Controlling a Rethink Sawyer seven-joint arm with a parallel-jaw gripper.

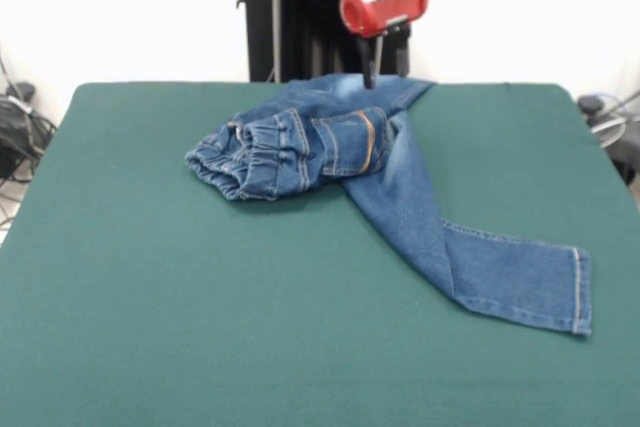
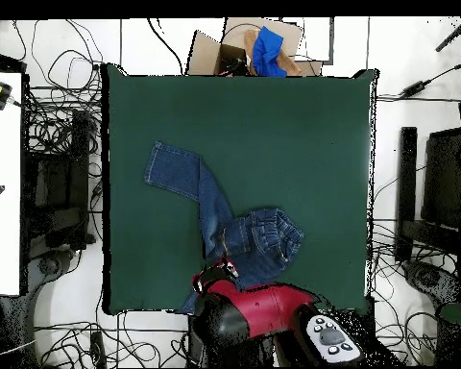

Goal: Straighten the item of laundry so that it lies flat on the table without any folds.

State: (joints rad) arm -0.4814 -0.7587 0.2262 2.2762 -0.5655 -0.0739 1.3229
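The small blue denim jeans [image 1: 400, 187] lie crumpled on the far middle of the green table [image 1: 150, 297]. The elastic waistband [image 1: 250, 157] is bunched up at the left and a back pocket with orange stitching [image 1: 350, 142] faces up. One leg [image 1: 520, 282] stretches flat toward the near right; the other is folded toward the far edge. My gripper [image 1: 384, 79] hangs from its red wrist, open, with its tips well above the jeans' far fold. In the overhead view the jeans [image 2: 220, 216] lie on the table [image 2: 292, 125] by the arm, whose red wrist [image 2: 213, 279] hides the tips.
The black pedestal [image 1: 300, 7] stands behind the far edge. In the overhead view a cardboard box with a blue item [image 2: 263, 48] sits beyond the table's top edge, a white surface [image 2: 2, 183] lies left, and cables [image 2: 61, 135] run around the sides.
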